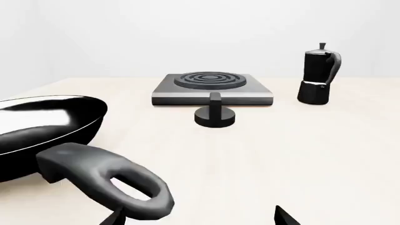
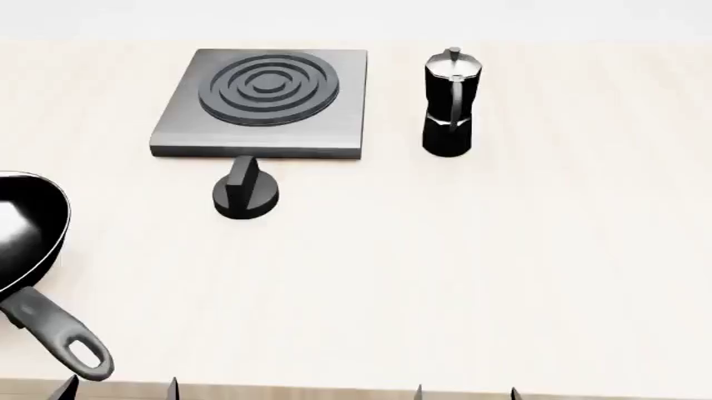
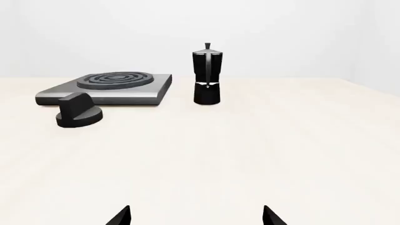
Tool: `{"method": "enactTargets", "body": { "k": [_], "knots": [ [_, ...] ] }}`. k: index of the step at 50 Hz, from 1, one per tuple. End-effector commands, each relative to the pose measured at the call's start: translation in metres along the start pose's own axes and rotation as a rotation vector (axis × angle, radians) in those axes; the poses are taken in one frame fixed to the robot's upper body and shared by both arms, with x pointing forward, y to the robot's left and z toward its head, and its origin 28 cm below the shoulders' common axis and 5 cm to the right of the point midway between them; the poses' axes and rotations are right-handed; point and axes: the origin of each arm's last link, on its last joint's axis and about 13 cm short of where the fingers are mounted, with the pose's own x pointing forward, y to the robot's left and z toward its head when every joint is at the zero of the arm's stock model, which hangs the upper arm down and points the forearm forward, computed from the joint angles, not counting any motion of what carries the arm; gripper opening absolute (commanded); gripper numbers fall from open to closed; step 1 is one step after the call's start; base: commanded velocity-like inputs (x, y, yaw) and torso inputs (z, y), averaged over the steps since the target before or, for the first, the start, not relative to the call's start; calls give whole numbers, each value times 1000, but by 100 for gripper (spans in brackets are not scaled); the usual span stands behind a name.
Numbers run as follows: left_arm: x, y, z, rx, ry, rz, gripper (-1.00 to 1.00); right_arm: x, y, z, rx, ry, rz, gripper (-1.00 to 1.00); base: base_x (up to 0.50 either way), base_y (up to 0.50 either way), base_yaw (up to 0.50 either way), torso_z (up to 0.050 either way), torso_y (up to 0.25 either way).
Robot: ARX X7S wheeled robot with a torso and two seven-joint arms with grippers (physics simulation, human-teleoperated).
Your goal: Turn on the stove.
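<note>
**Knob untouched, both grippers waited wide**

From the left in the head view: the frying pan (image 2: 22, 242) lay empty at nine o'clock. The stove (image 2: 267, 100) sat at eleven, its knob (image 2: 245, 193) just before it: rigid, ridged, probably best pinched across its upright tab. The moka pot (image 2: 451, 100) stood at one, contents hidden. Left gripper (image 2: 119, 388) and right gripper (image 2: 465, 392) gaped, holding nothing.

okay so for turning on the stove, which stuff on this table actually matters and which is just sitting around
Needed for the job:
- flat square brushed-grey metal stove with a ringed round burner
- small round black ridged knob, on the table just in front of the stove

Just lying about:
- black-and-silver moka pot, standing upright beside the stove
- black frying pan with a looped handle, at the table's left edge
</note>
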Motion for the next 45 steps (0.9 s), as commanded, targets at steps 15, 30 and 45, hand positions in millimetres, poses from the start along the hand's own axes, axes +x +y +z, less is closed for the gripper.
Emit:
{"method": "enactTargets", "body": {
  "k": [15, 30, 45],
  "knots": [
    [-2, -2, 0, 31, -5, 4, 100, 0, 1, -1, -26, 22, 0, 100, 0, 0, 0, 0, 0],
    [-10, -3, 33, 62, -54, -16, 100, -10, 1, 38, -20, -41, 27, 100, 0, 0, 0, 0, 0],
    [-15, -4, 60, 86, -97, -33, 100, -17, 8, 81, -83, -132, 60, 100, 0, 0, 0, 0, 0]
  ]
}}
